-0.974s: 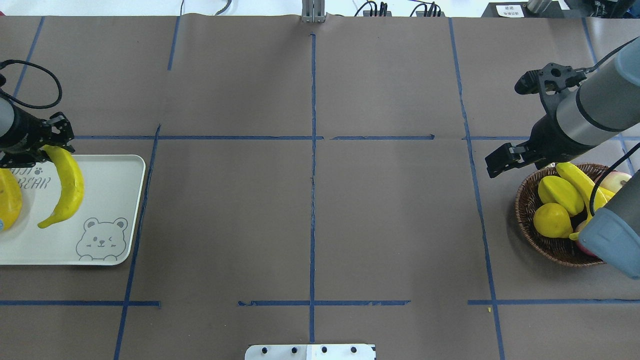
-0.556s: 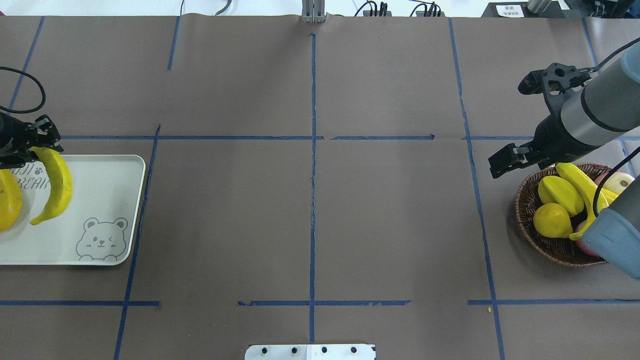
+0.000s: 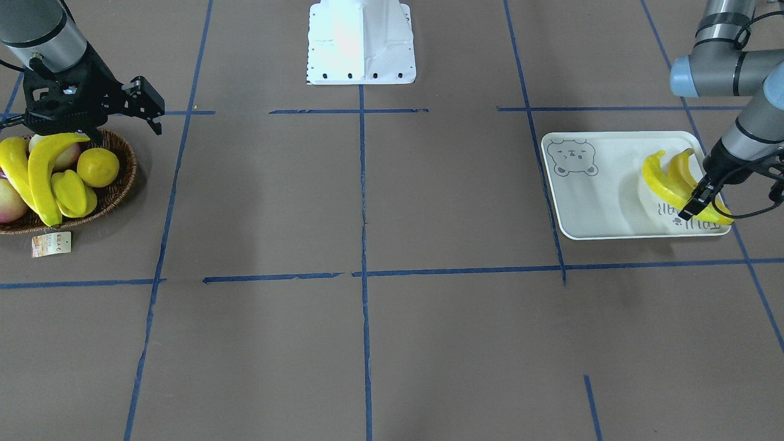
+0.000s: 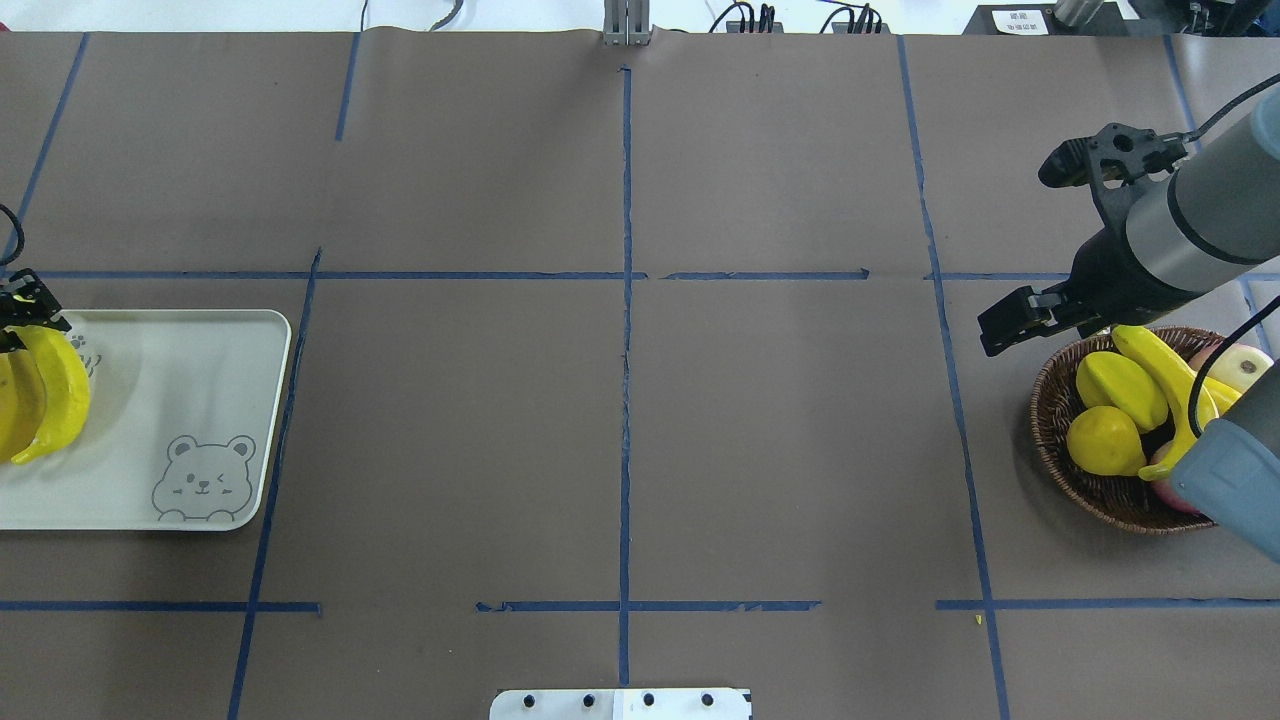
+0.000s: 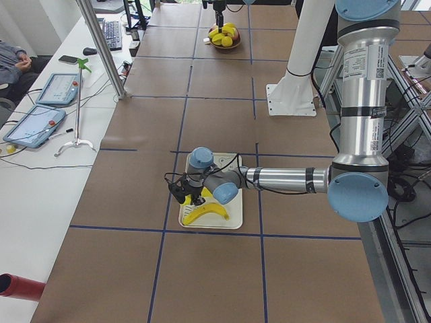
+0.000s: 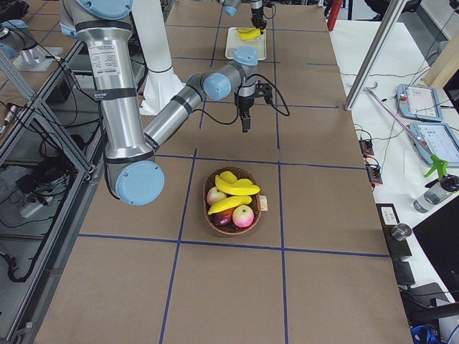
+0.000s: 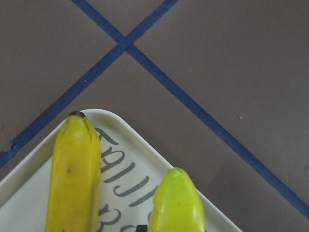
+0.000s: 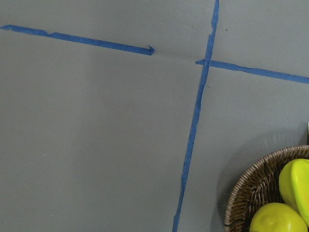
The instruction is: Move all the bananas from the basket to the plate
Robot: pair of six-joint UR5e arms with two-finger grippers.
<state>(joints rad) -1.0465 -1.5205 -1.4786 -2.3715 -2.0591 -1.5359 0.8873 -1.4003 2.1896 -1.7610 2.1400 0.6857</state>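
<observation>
The white bear plate (image 4: 180, 400) lies at the table's left end. It also shows in the front view (image 3: 600, 196). My left gripper (image 3: 692, 207) is shut on a greenish-yellow banana (image 4: 62, 400) low over the plate's far left part. That banana sits right beside an orange-yellow banana (image 3: 683, 166) lying on the plate. Both show in the left wrist view, held (image 7: 176, 203) and lying (image 7: 75, 169). My right gripper (image 4: 1005, 325) is open and empty, just left of the wicker basket (image 4: 1060, 450). Two more bananas (image 3: 40, 171) lie in the basket.
The basket also holds a ridged starfruit (image 3: 70, 193), a lemon (image 3: 98, 166) and apples (image 3: 9, 199). A paper tag (image 3: 52, 243) lies beside it. Blue tape lines cross the brown table. The robot's white base (image 3: 361, 43) stands at the middle near edge.
My left gripper has carried the banana leftward across the plate until it sits beside the other banana. My right gripper has shifted only slightly by the basket.
</observation>
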